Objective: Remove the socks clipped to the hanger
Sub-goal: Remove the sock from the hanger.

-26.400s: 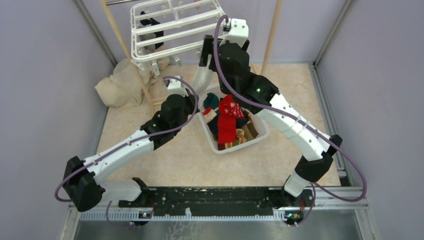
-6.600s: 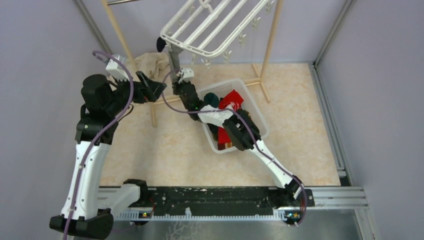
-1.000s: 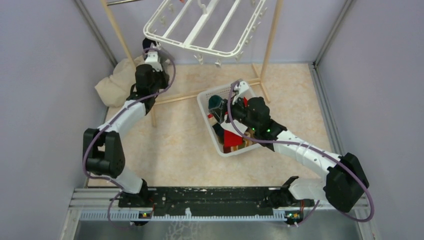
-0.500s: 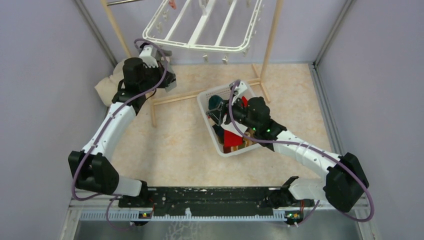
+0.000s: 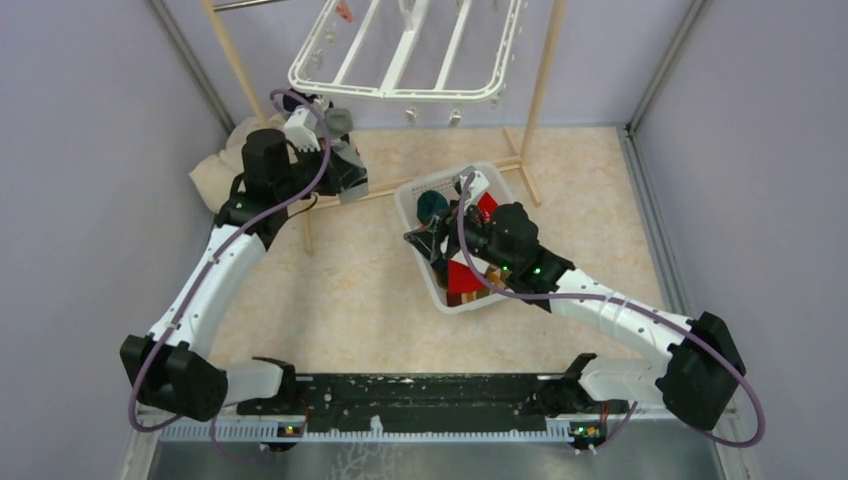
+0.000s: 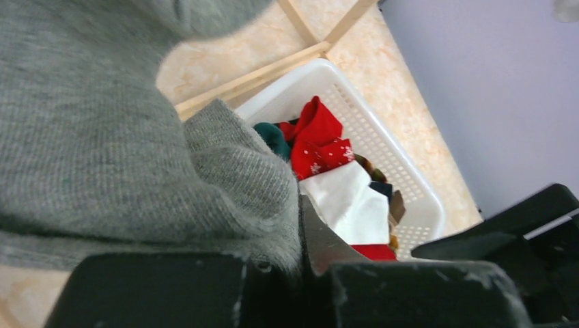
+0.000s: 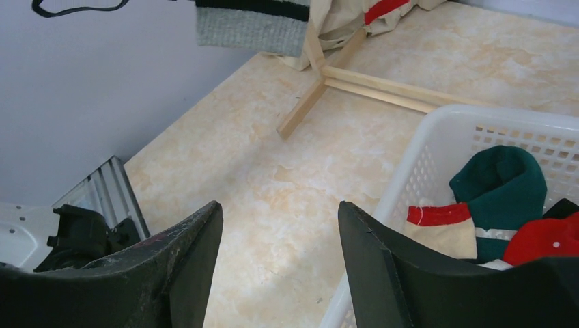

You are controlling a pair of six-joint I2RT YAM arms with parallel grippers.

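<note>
The white hanger (image 5: 398,92) hangs at the back, its clips dangling. My left gripper (image 5: 350,183) is below its near left corner, shut on a grey sock (image 5: 338,121) that is free of the clips. In the left wrist view the grey sock (image 6: 102,150) fills the left side and both fingers of the left gripper (image 6: 298,239) show. My right gripper (image 5: 420,240) is open and empty over the left rim of the basket (image 5: 460,305). The right wrist view shows the right gripper (image 7: 280,205) above bare floor and the striped cuff of the sock (image 7: 249,24).
The white slatted basket (image 6: 382,123) holds a red sock (image 6: 317,140), a green sock (image 7: 502,181) and others. Wooden poles (image 5: 545,60) and a floor bar (image 7: 375,89) stand by the basket (image 7: 437,150). A beige cloth (image 5: 215,170) lies at the back left.
The left arm has come away from the hanger's left corner with the grey sock and swung right, toward the basket. The right gripper has shifted left to the basket's rim and opened a little wider.
</note>
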